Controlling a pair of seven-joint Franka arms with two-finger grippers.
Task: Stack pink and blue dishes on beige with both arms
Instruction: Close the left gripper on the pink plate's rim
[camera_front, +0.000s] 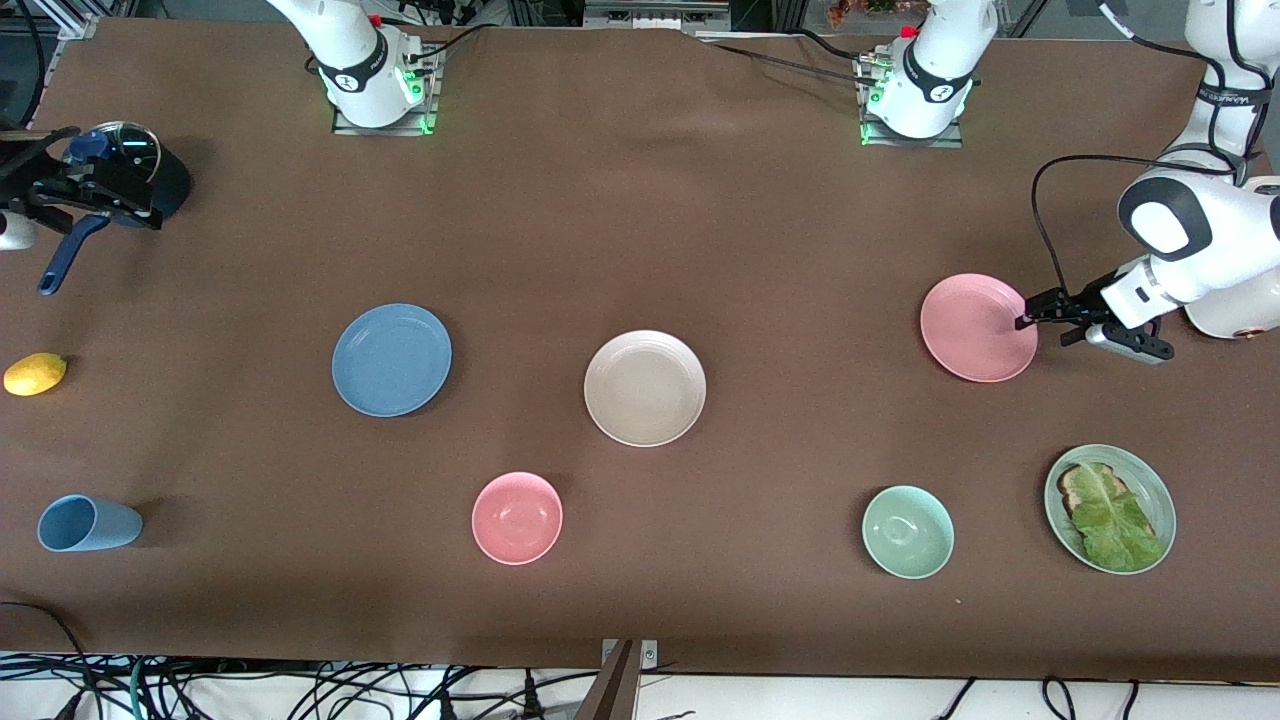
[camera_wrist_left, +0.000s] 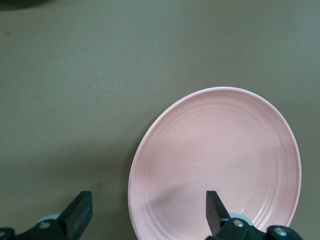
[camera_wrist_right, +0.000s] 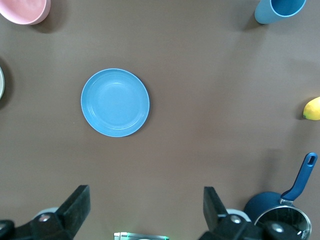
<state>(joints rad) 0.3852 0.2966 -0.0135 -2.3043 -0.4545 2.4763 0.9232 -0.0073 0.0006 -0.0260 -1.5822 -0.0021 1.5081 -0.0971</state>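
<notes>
1. Stacking status: no dish has been stacked. The beige plate (camera_front: 645, 388) lies bare at mid-counter, with nothing on it

2. Pink plate (camera_front: 978, 327): flat on the counter toward the left arm's end, well apart from the beige plate. It is not lifted

3. Blue plate (camera_front: 391, 359): flat on the counter toward the right arm's end, well apart from the beige plate. It is not lifted

4. Left end effector (camera_front: 1026, 318): positioned at the pink plate's rim on the side away from the beige plate. Fingers stand apart and hold nothing; in the left wrist view one finger (camera_wrist_left: 215, 210) sits over the plate's surface and the other over bare counter, so the rim lies between them. Judgement: this arm is lined up for a grasp that has not been closed

5. Right end effector (camera_front: 40, 195): raised near the counter edge at the right arm's end, over a blue-handled pot (camera_front: 125, 170), fingers apart and empty. The right wrist view shows the blue plate far below and untouched

6. Remaining work: grasp, carry and set down both plates; essentially the whole task is outstanding
</notes>
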